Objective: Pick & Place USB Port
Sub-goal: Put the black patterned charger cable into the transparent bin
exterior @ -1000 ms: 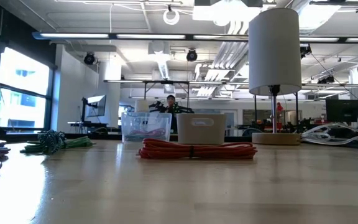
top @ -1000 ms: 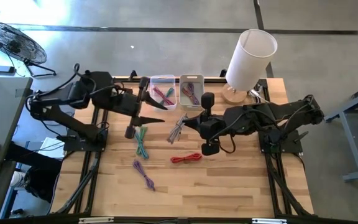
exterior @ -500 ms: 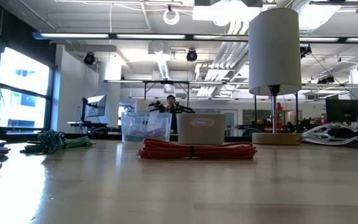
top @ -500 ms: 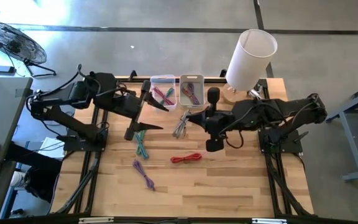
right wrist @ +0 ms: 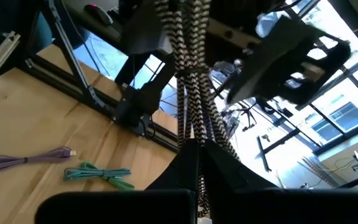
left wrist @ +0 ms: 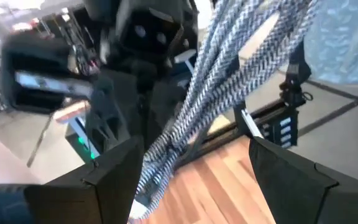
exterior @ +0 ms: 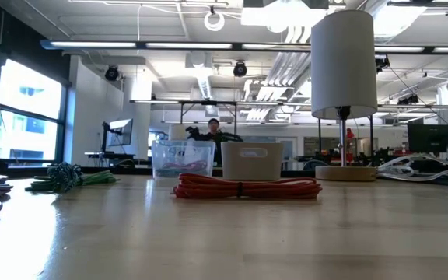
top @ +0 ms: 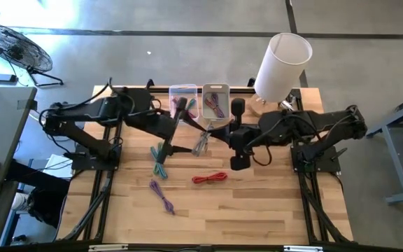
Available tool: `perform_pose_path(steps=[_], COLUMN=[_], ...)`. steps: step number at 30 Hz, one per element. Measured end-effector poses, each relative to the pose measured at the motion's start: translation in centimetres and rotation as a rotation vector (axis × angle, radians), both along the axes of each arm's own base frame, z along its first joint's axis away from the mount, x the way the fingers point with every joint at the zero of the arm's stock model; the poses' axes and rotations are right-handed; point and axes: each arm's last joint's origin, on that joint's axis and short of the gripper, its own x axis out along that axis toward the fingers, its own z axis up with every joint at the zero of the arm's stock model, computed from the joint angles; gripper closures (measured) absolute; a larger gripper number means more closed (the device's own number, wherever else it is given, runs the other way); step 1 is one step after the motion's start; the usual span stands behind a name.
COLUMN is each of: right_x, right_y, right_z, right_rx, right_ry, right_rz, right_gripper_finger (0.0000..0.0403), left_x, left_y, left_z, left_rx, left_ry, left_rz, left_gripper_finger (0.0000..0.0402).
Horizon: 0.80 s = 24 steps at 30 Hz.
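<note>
A grey braided USB cable bundle (top: 202, 144) is held up between the two arms, in front of the clear bin (top: 182, 102) and the white bin (top: 215, 102). My right gripper (top: 214, 133) is shut on it. In the right wrist view the right gripper (right wrist: 197, 149) has the cable (right wrist: 188, 81) running away from its fingers. My left gripper (top: 189, 135) is open. In the left wrist view the left gripper (left wrist: 191, 162) has one finger on either side of the cable (left wrist: 241, 68), apart from it. My right gripper pinches the grey cable bundle between its two shut fingers, at one end of the bundle (right wrist: 194, 134). The fingers come level from the table's right. The several strands run on past the fingertips toward the left gripper, above the wood.
A red cable (top: 210, 178) (exterior: 243, 188), a green cable (top: 159, 161) and a purple cable (top: 163, 196) lie on the table nearer than the grippers. Both bins hold coloured cables. A white lamp (top: 280, 64) stands at the far right. The near half of the table has free room.
My left arm has reached toward the table's right and brought its open gripper up around the grey cable. My right gripper has stayed shut on the cable and shifted slightly toward the far edge.
</note>
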Motion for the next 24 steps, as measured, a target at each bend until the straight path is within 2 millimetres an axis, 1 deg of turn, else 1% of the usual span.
perform_pose_path(steps=[6, 13, 18, 22, 24], right_x=[0.1, 0.2, 0.2, 0.2, 0.2], right_y=[-0.4, -1.2, -1.3, -1.3, -1.3], right_z=[-0.1, -0.2, -0.3, -0.3, -0.3], right_rx=[-0.001, 0.012, 0.011, 0.003, 0.002], right_ry=[0.005, 0.023, 0.027, 0.028, 0.029], right_rz=[-0.013, -0.023, -0.022, -0.018, -0.017], right_gripper_finger=[0.0403, 0.0403, 0.0403, 0.0403, 0.0403], left_x=[0.9, 1.0, 1.0, 1.0, 1.1], left_y=[-0.1, -0.1, -0.1, 0.0, 0.1], left_z=[-0.1, 0.2, 0.2, 0.2, 0.2], left_rx=[0.032, 0.053, 0.065, 0.080, 0.094], left_ry=[-0.039, -0.080, -0.083, -0.088, -0.086], left_rz=[-0.009, -0.012, -0.010, 0.029, 0.068], left_gripper_finger=[0.0115, 0.0115, 0.0115, 0.0116, 0.0127])
